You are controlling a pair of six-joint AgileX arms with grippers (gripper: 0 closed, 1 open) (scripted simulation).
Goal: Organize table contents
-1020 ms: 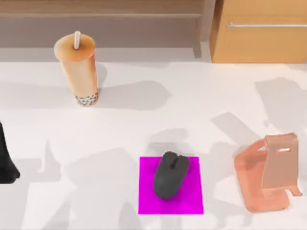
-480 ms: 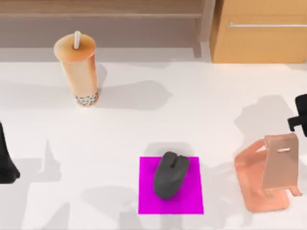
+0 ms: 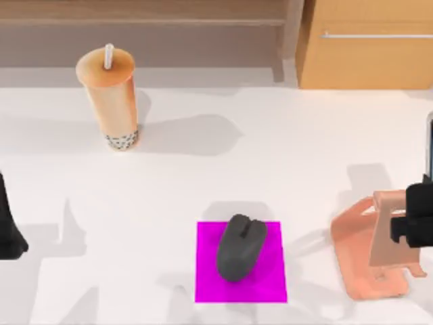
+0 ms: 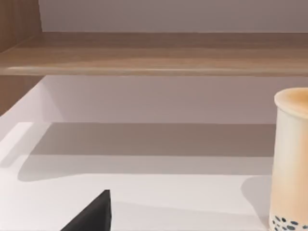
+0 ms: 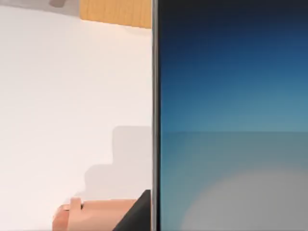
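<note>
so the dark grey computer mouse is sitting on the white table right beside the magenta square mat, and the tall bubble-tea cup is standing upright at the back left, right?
Not quite. In the top view, the dark grey computer mouse sits on the magenta square mat, not beside it on the white table. The rest holds: the tall orange-tan bubble-tea cup with a white straw stands upright at the back left.

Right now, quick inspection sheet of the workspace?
Surface: white table, flat, shadows only.
Job's things: mouse on magenta mat; bubble-tea cup upright, far left; phone stand near right edge; smartphone carried close above the stand.
Clutter: nothing seen.
Grippers: right gripper over the stand, gripping the smartphone; left gripper parked at left edge.
Cables: nothing seen.
Surroundings: wooden shelf behind; cabinet with metal handle, far right.
</note>
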